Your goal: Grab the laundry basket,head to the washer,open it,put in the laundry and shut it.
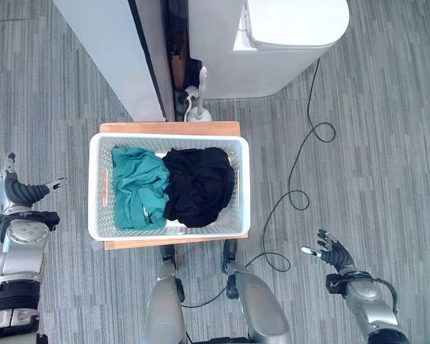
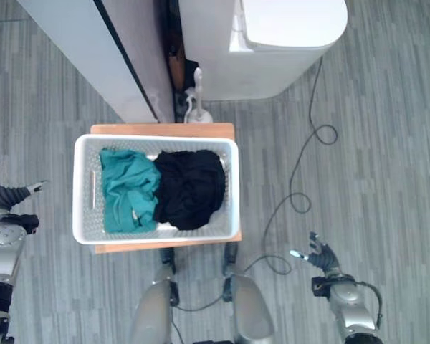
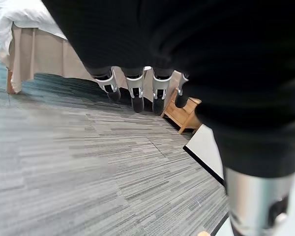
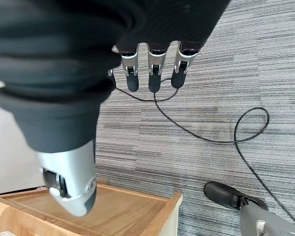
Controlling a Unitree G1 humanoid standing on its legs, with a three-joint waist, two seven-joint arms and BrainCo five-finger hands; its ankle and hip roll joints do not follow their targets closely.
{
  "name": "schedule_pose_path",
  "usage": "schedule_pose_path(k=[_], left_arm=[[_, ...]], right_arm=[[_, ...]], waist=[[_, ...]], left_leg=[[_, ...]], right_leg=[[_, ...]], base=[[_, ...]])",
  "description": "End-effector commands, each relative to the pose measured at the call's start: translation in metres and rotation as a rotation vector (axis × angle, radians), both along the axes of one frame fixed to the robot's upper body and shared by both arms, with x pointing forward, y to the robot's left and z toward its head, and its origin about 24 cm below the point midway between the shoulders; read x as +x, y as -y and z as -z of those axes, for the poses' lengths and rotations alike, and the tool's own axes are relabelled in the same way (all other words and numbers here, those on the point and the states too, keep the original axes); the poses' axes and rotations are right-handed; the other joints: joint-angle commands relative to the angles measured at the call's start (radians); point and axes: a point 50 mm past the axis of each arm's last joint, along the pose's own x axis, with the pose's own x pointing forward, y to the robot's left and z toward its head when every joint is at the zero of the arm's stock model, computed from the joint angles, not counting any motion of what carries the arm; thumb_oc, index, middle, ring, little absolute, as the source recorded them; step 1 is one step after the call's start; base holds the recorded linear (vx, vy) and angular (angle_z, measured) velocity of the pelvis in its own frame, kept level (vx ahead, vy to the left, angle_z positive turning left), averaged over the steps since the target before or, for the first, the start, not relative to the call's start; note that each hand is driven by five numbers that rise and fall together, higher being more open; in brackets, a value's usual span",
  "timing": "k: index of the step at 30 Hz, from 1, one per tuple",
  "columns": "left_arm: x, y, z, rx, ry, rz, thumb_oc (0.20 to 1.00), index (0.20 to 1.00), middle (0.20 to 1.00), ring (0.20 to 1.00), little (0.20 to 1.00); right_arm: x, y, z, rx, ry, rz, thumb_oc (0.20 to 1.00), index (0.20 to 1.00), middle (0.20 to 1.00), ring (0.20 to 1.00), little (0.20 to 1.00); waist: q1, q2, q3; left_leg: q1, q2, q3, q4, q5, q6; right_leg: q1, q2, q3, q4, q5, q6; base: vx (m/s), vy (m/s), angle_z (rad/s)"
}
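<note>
I've got the white laundry basket [image 1: 169,185] sitting on its wooden stand [image 1: 170,128] dead ahead, long axis crosswise between my relaxed, empty hands, left hand [image 1: 23,192] nearer its end than right hand [image 1: 332,253].

Home laundry spot, washer [image 1: 290,43], bed [image 3: 24,34], carpet [image 1: 373,143]

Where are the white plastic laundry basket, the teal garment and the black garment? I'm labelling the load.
white plastic laundry basket [image 1: 96,188], left eye view, left wall by the handle slot
teal garment [image 1: 137,188], left eye view, its middle folds
black garment [image 1: 199,185], left eye view, its centre
</note>
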Motion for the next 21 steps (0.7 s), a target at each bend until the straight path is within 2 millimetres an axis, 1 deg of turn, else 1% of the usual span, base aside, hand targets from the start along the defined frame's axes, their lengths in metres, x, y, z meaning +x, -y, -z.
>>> schedule_pose_path(k=[1, 2, 5, 10, 15, 16, 20, 21], left_arm=[[0.008, -0.005, -0.013, 0.083, 0.004, -0.028, 1.0, 1.0, 1.0, 1.0, 1.0], [0.008, -0.004, -0.013, 0.084, 0.004, -0.027, 1.0, 1.0, 1.0, 1.0, 1.0], [0.02, -0.001, -0.021, 0.107, 0.01, -0.02, 1.0, 1.0, 1.0, 1.0, 1.0], [0.023, -0.002, -0.023, 0.125, 0.001, -0.038, 1.0, 1.0, 1.0, 1.0, 1.0], [0.024, -0.004, -0.016, 0.115, -0.022, -0.053, 1.0, 1.0, 1.0, 1.0, 1.0], [0.023, -0.006, -0.011, 0.108, -0.04, -0.067, 1.0, 1.0, 1.0, 1.0, 1.0], [0.021, -0.009, -0.004, 0.095, -0.068, -0.083, 1.0, 1.0, 1.0, 1.0, 1.0], [0.02, -0.009, 0.002, 0.087, -0.085, -0.084, 1.0, 1.0, 1.0, 1.0, 1.0]], right_arm=[[-0.009, 0.01, -0.007, -0.02, 0.04, 0.034, 1.0, 1.0, 1.0, 1.0, 1.0], [-0.009, 0.01, -0.007, -0.02, 0.04, 0.035, 1.0, 1.0, 1.0, 1.0, 1.0], [-0.006, 0.008, -0.01, -0.02, 0.059, 0.03, 1.0, 1.0, 1.0, 1.0, 1.0], [-0.005, 0.007, -0.011, -0.024, 0.067, 0.027, 1.0, 1.0, 1.0, 1.0, 1.0], [-0.004, 0.007, -0.013, -0.024, 0.082, 0.034, 1.0, 1.0, 1.0, 1.0, 1.0], [-0.004, 0.007, -0.014, -0.023, 0.089, 0.033, 1.0, 1.0, 1.0, 1.0, 1.0], [-0.002, 0.006, -0.017, -0.023, 0.104, 0.026, 1.0, 1.0, 1.0, 1.0, 1.0], [-0.002, 0.007, -0.02, -0.029, 0.116, 0.023, 1.0, 1.0, 1.0, 1.0, 1.0]], waist=[[-0.009, -0.019, -0.03], [-0.008, -0.02, -0.03], [-0.013, -0.025, -0.023], [-0.017, -0.029, -0.017], [-0.021, -0.032, -0.01], [-0.024, -0.031, -0.008], [-0.026, -0.035, -0.007], [-0.029, -0.036, -0.007]], left_leg=[[-0.032, 0.081, -0.038, 0.068, -0.067, -0.037], [-0.032, 0.081, -0.038, 0.068, -0.067, -0.037], [-0.037, 0.083, -0.039, 0.071, -0.067, -0.038], [-0.043, 0.084, -0.039, 0.074, -0.067, -0.038], [-0.054, 0.086, -0.038, 0.082, -0.067, -0.039], [-0.06, 0.087, -0.038, 0.087, -0.069, -0.04], [-0.072, 0.088, -0.038, 0.102, -0.073, -0.04], [-0.076, 0.088, -0.039, 0.107, -0.074, -0.04]], right_leg=[[-0.052, -0.12, -0.013, 0.021, 0.003, 0.06], [-0.052, -0.12, -0.013, 0.021, 0.003, 0.06], [-0.057, -0.119, -0.014, 0.021, 0.004, 0.061], [-0.062, -0.117, -0.012, 0.022, 0.005, 0.061], [-0.071, -0.116, -0.008, 0.022, 0.008, 0.061], [-0.077, -0.115, -0.006, 0.023, 0.01, 0.061], [-0.083, -0.111, -0.002, 0.023, 0.013, 0.06], [-0.086, -0.11, -0.001, 0.023, 0.013, 0.06]], base=[[0.0, 0.0, 0.0], [0.0, 0.0, 0.0], [0.0, 0.0, 0.0], [0.0, 0.0, 0.0], [0.0, 0.0, 0.0], [0.0, 0.0, 0.0], [0.0, -0.011, -0.07], [0.01, -0.001, -0.08]])
